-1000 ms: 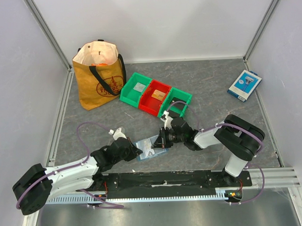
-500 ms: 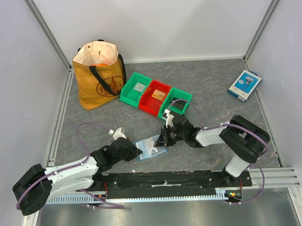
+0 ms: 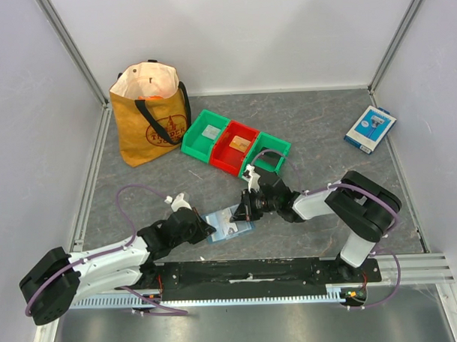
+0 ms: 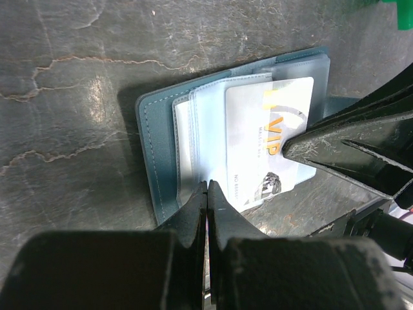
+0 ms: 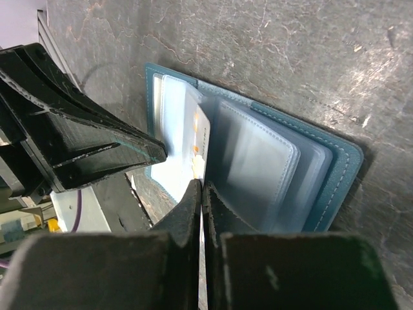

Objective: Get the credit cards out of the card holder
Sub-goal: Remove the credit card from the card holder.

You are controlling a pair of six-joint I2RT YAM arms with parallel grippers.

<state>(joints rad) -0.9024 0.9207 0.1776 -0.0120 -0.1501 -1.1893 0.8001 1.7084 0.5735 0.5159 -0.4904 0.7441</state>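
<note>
The dusty-blue card holder [image 3: 229, 222] lies open on the table between my two grippers. In the left wrist view it [image 4: 155, 148] shows clear sleeves and a white VIP credit card [image 4: 264, 135] sticking partly out. My left gripper [image 4: 206, 190] is shut, its tips on the holder's near edge at a clear sleeve; it also shows in the top view [image 3: 208, 230]. My right gripper [image 5: 201, 187] is shut on the white card's edge [image 5: 201, 139]; it also shows in the top view [image 3: 243, 210]. A grey-white card [image 3: 209, 131] and an orange-tan card [image 3: 239, 143] lie in bins.
Three bins stand in a row behind the holder: green [image 3: 191, 144], red [image 3: 224, 162], green [image 3: 282, 148]. A tan tote bag [image 3: 151, 117] stands at the back left. A blue-and-white box [image 3: 370, 128] lies at the far right.
My right gripper shifted slightly right and back again at the holder's right side. The left arm and the card holder have hardly moved.
</note>
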